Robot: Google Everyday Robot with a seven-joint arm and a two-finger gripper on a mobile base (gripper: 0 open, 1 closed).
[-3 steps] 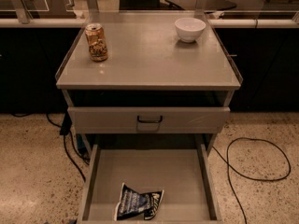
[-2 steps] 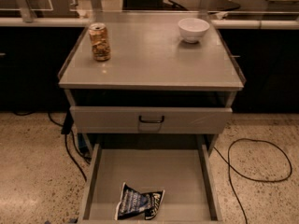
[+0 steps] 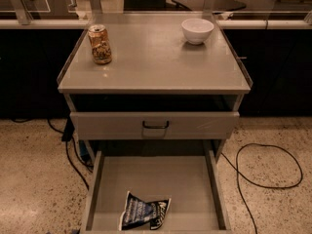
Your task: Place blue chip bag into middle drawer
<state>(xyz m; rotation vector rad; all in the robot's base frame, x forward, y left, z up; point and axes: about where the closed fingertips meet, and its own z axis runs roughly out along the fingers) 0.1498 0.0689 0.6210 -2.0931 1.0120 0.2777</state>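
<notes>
Blue chip bag (image 3: 145, 211) lies crumpled on the open middle drawer (image 3: 161, 177) floor, bottom centre of frame, so placing looks done; gripper is out of frame, grip state untellable; next probably calls for nothing more.

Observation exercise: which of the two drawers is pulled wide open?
The lower drawer: its floor shows, with the chip bag lying on it. The handled drawer above shows only its front. The gripper is out of view.

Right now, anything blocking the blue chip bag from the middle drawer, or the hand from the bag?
Nothing visible. The blue chip bag already lies on the floor of the open middle drawer, near its front. The hand is out of view.
</notes>
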